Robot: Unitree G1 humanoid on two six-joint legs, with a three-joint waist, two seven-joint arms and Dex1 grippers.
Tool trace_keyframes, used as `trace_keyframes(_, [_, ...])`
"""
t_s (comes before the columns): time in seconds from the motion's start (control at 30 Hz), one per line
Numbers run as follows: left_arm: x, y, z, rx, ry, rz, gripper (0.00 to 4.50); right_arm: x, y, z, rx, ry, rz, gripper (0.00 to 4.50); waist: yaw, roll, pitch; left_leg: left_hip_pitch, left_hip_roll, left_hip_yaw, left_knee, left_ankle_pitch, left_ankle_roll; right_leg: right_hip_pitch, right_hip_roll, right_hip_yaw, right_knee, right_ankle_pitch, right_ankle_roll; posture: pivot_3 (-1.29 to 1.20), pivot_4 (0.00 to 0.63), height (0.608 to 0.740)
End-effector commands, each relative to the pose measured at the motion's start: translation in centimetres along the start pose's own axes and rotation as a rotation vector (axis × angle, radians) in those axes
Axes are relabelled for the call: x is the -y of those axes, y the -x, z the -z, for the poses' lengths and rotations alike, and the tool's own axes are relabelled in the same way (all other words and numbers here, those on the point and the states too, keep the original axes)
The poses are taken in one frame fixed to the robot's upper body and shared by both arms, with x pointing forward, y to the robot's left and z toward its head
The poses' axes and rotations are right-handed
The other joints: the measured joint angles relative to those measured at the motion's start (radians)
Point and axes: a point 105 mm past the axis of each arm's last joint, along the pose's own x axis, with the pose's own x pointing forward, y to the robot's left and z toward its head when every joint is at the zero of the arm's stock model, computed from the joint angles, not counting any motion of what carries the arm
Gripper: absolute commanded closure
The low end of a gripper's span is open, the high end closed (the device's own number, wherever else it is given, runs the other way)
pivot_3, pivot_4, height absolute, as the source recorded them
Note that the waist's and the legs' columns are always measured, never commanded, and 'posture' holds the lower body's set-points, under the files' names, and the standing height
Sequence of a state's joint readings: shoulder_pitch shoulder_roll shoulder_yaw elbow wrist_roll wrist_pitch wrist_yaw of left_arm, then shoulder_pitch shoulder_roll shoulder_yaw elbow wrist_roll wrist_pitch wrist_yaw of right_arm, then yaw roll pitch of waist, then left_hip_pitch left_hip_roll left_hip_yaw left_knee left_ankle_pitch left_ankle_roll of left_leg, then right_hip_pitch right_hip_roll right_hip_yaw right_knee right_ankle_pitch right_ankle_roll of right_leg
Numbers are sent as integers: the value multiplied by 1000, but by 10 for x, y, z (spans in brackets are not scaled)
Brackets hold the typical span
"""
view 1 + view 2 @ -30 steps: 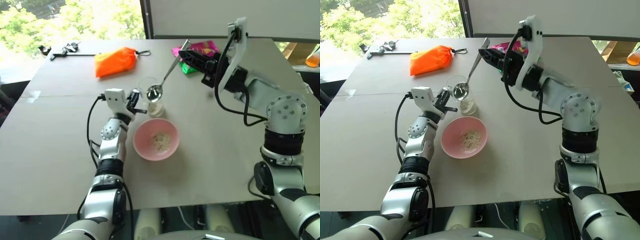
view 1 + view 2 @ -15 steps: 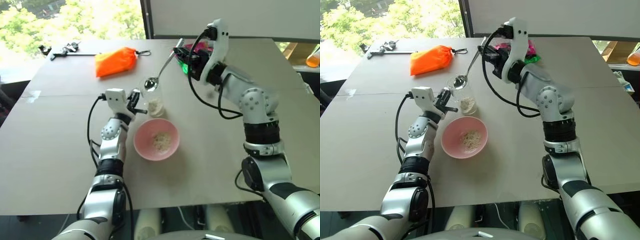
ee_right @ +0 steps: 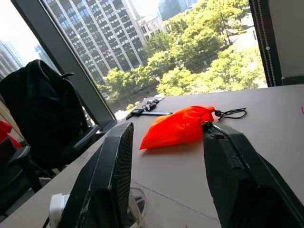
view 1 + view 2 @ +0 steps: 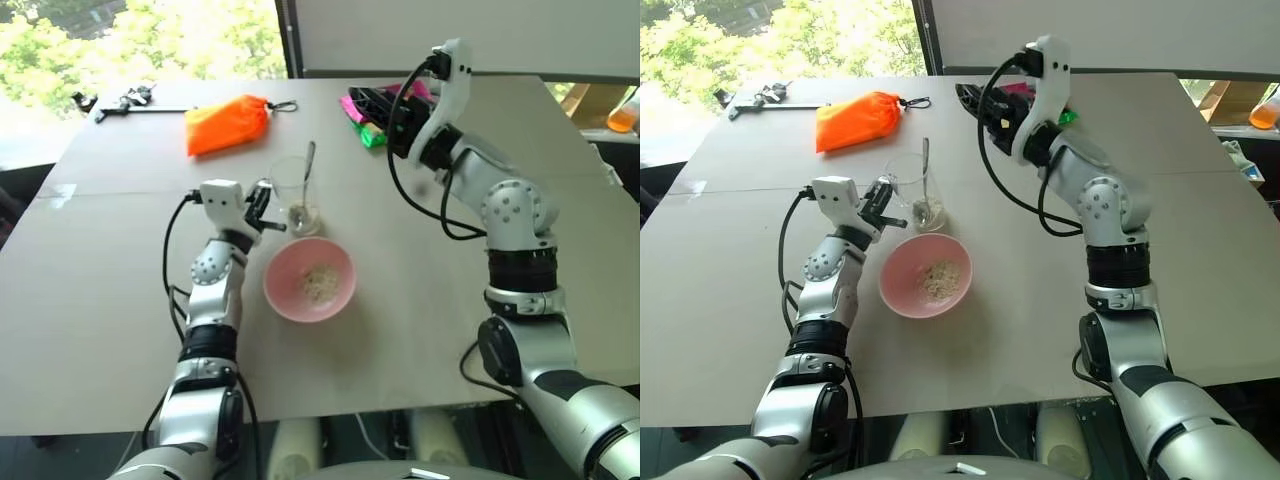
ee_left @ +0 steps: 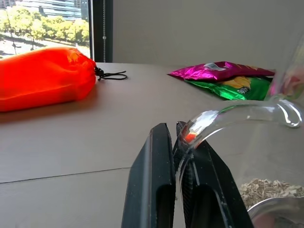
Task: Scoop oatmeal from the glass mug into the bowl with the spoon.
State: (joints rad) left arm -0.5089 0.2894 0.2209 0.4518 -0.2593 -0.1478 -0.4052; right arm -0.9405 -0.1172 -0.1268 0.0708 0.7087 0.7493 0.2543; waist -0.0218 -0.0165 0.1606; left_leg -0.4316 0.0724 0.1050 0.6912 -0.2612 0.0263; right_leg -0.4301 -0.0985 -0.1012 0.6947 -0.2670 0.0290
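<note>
On the grey worktop point(image 4: 120, 300), far left at the window edge, one small black tool point(image 4: 125, 101); beside it one bright orange fabric pouch with a black drawstring point(image 4: 228, 122). Nearer, left pincer point(image 4: 262, 205) pressed together on the handle of the one small clear glass mug point(image 4: 294, 193), near the middle of the worktop. Inside the mug, a thin layer of pale beige crumbly oatmeal point(image 5: 266, 190) at the bottom, and the one slim silver metal spoon point(image 4: 305, 183) standing free, handle leaning up over the rim. Just in front of the mug, one round shallow pink plastic bowl point(image 4: 283, 294) with a small heap of the same flakes in its middle. Right of the mug and further back, right pincer point(image 4: 372, 103) raised above the worktop, black fingers point(image 3: 107, 190) spread apart and holding nothing. Behind it, two snack bags lying together: one shiny magenta point(image 5: 216, 70), one green point(image 5: 235, 87). Nothing between mug and bowl.
</note>
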Motion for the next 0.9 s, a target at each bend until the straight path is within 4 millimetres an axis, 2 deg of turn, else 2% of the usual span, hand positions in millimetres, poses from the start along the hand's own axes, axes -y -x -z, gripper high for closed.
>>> trace_keyframes(0.03, [-27, 17, -12, 2, -61, -66, 4500, 8, 14, -8, 48, 29, 39, 2218, -6, 0, 0, 0, 0, 0, 0, 0, 0, 0, 0, 0, 0, 0, 0, 0, 150, 696])
trace_keyframes(0.33, [-55, 43, -24, -29, -104, -154, 4500, 26, 34, 3, 26, 27, 122, 2218, -16, 0, 0, 0, 0, 0, -1, 0, 0, -1, 0, 1, 0, 0, 0, 0, 150, 696])
trace_keyframes(0.37, [-55, 44, -24, -31, -105, -156, 3752, 26, 35, 4, 23, 28, 125, 2163, -15, 0, 0, 0, 0, 0, -1, 0, 0, -1, 0, 1, 0, 0, 0, 0, 150, 696])
trace_keyframes(0.4, [-55, 44, -24, -33, -107, -159, 3686, 27, 36, 5, 20, 29, 127, 2163, -14, 0, 0, 0, 0, 0, -1, 0, 0, -1, -1, 1, 0, 0, 0, 0, 150, 696])
trace_keyframes(0.43, [-55, 44, -24, -33, -105, -164, 3129, 27, 37, 5, 18, 29, 128, 2163, -14, 0, 0, 0, 0, 0, -1, 0, 0, -1, -1, 1, 0, 0, 0, 0, 150, 696])
trace_keyframes(0.47, [-55, 44, -23, -34, -102, -168, 2908, 27, 38, 6, 16, 27, 130, 2163, -12, 0, 0, 0, 0, 0, -1, 0, 0, -1, -1, 1, 0, 0, 0, 0, 150, 696])
trace_keyframes(0.5, [-55, 44, -23, -34, -97, -170, 2342, 28, 39, 6, 14, 27, 133, 2163, -11, 0, 0, 0, 0, 0, -1, 0, 0, -1, -1, 1, 0, 0, 0, 0, 150, 696])
trace_keyframes(0.57, [-54, 44, -22, -30, -101, -179, 1631, 29, 41, 6, 12, 25, 134, 2163, -9, 0, 0, 0, 0, 0, -1, 0, 0, -1, -1, 1, 0, 0, 0, 0, 150, 696])
trace_keyframes(0.77, [-51, 49, -24, -24, -104, -173, 1631, 26, 51, 8, 1, 24, 102, 2163, -8, 0, 0, -1, 0, 0, -1, 0, 0, -1, -1, 1, 0, 0, 0, 0, 150, 696])
trace_keyframes(0.9, [-33, 67, -27, -41, -67, -68, 1631, 20, 74, 22, -52, 54, 31, 2163, -8, 0, 0, -1, 0, 0, -1, 0, 0, -1, -1, 1, -1, 0, 0, 0, 150, 696])
